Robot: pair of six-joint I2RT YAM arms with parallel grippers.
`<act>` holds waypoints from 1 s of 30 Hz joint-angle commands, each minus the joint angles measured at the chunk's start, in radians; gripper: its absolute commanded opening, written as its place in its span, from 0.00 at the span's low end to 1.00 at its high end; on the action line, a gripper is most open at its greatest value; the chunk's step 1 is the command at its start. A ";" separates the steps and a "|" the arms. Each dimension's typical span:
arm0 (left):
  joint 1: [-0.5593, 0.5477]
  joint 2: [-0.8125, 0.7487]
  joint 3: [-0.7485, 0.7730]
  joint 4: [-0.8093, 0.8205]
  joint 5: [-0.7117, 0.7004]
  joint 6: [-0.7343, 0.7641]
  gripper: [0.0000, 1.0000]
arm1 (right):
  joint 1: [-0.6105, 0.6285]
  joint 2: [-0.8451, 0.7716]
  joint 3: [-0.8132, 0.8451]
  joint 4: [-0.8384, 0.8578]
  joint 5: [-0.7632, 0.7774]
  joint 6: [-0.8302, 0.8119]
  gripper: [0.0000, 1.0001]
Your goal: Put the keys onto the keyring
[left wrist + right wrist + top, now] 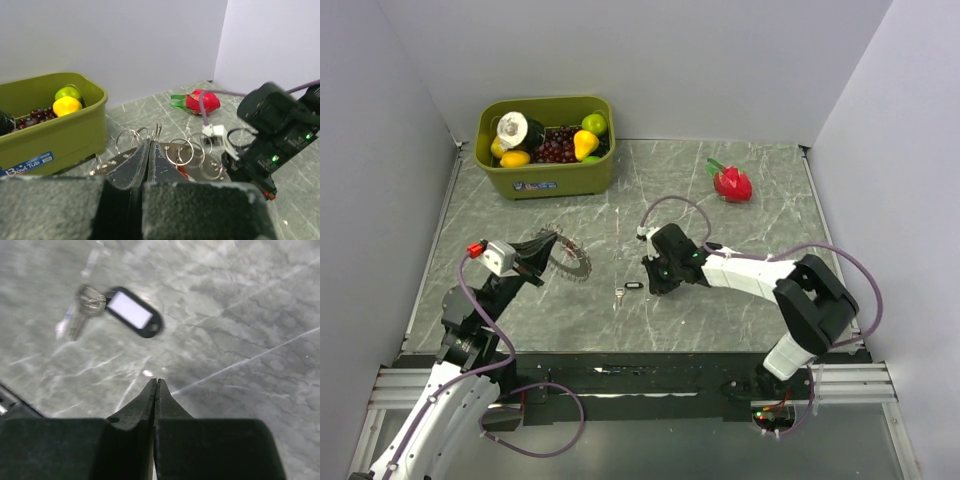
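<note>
My left gripper [550, 245] is shut on the keyring [572, 263], a round metal plate carrying several wire rings, and holds it well above the table. In the left wrist view the fingertips [145, 150] pinch the plate's edge [197, 157], and a small red piece [183, 173] shows under the rings. A silvery key [619, 294] joined to a black tag [634, 286] with a white label lies on the table. My right gripper [649, 281] is shut and empty just right of it. In the right wrist view, the key [80, 315] and tag [132, 313] lie ahead of the shut tips [156, 383].
A green tub [545, 178] of toy fruit stands at the back left and shows in the left wrist view [60, 135]. A red dragon fruit toy [732, 183] lies at the back right. Walls close in the table on three sides.
</note>
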 commanded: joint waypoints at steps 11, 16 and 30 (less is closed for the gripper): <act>0.002 0.014 0.077 0.023 0.007 -0.001 0.01 | 0.057 0.043 0.239 -0.066 -0.025 0.052 0.47; 0.002 0.009 0.102 -0.023 0.017 0.023 0.01 | 0.070 0.153 0.348 -0.135 -0.020 0.109 0.45; 0.002 -0.026 0.076 -0.006 0.027 0.006 0.01 | 0.079 0.281 0.423 -0.215 0.015 0.196 0.21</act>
